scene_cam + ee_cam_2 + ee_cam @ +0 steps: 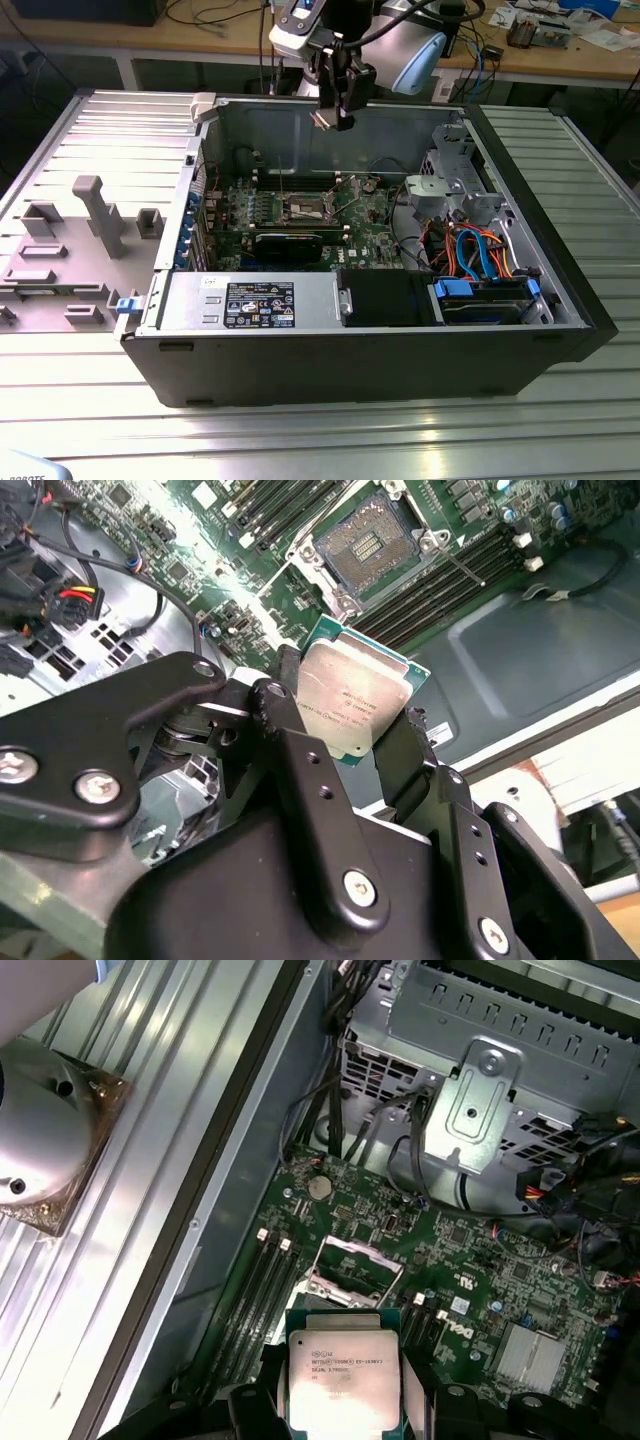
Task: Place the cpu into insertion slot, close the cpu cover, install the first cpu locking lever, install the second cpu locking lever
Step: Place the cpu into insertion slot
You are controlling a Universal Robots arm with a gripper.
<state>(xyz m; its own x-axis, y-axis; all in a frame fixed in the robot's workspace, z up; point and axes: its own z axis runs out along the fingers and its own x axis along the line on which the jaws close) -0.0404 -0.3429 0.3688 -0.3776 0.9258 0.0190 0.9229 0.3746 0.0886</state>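
Note:
My gripper [335,118] hangs above the open computer case, over its back wall, shut on the cpu [322,118]. In both wrist views the cpu [350,692] [340,1380] is a flat square chip with a dull silver face, pinched at two opposite edges by the black fingers [410,742]. The insertion slot [305,208] [375,542] [352,1265] lies on the green motherboard well below the cpu, its dark centre bare inside a silvery rim. I cannot tell the cpu cover apart from that rim. A thin lever rod [465,568] sticks out beside the slot.
Long black memory slots [440,590] flank the slot. A black expansion card [290,243] lies in front of it. A metal drive cage [455,185] and bundled cables [470,250] fill the case on the exterior view's right. A grey fixture plate [70,250] lies outside, left.

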